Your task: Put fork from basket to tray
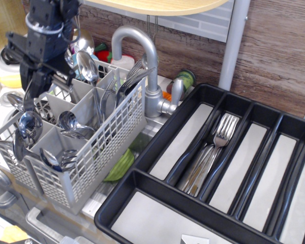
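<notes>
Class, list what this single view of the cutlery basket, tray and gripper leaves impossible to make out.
- Gripper: its dark body hides part of the utensil it holds.
- Basket: lattice walls hide the cutlery handles.
- Tray: right and bottom edges cut off by the frame.
- Forks in tray: overlapping, count unclear.

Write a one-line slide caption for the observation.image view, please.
Black robot gripper above light grey plastic lattice cutlery basket; silver forks lie in large black plastic tray.
</notes>
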Controlling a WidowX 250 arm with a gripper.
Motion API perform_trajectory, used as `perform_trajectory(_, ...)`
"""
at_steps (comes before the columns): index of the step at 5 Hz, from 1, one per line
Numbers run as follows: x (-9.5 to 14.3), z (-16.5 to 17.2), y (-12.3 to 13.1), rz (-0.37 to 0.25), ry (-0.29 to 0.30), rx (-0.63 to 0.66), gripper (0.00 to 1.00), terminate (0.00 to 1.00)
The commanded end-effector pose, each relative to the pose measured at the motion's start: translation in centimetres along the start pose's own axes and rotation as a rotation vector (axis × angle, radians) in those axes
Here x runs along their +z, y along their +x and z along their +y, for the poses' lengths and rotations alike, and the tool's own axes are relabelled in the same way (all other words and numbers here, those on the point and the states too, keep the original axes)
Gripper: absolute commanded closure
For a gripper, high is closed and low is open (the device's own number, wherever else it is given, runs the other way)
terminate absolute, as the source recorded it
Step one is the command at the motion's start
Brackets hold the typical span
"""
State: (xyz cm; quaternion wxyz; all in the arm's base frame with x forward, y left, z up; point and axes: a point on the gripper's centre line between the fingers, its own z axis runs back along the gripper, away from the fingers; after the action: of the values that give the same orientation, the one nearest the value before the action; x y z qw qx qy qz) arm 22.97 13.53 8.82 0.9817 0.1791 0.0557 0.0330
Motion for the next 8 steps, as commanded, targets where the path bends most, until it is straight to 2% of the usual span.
perform_trajectory(1,6.8,-0.8,1.1,-0.127,0.108,-0.038,1.00,0.00)
perform_trajectory(2,9.2,-0.5,2.2,-0.181,0.136,-0.112,1.00,0.00)
perform_trajectory(3,12.6,0.0,3.5,-0.137,0.070,-0.169,1.00,0.00)
perform_trajectory(4,15.0,-1.1,4.0,-0.119,0.082,-0.196,1.00,0.00)
perform_trajectory(5,17.3,-3.0,4.8,-0.044,-0.035,-0.178,1.00,0.00)
perform_trajectory(6,17.4,-4.8,5.6,-0.040,-0.116,-0.199,1.00,0.00)
perform_trajectory(7,17.5,-6.2,5.9,-0.040,-0.146,-0.203,1.00,0.00)
perform_trajectory(8,17.1,-8.0,6.0,-0.067,-0.184,-0.190,1.00,0.00)
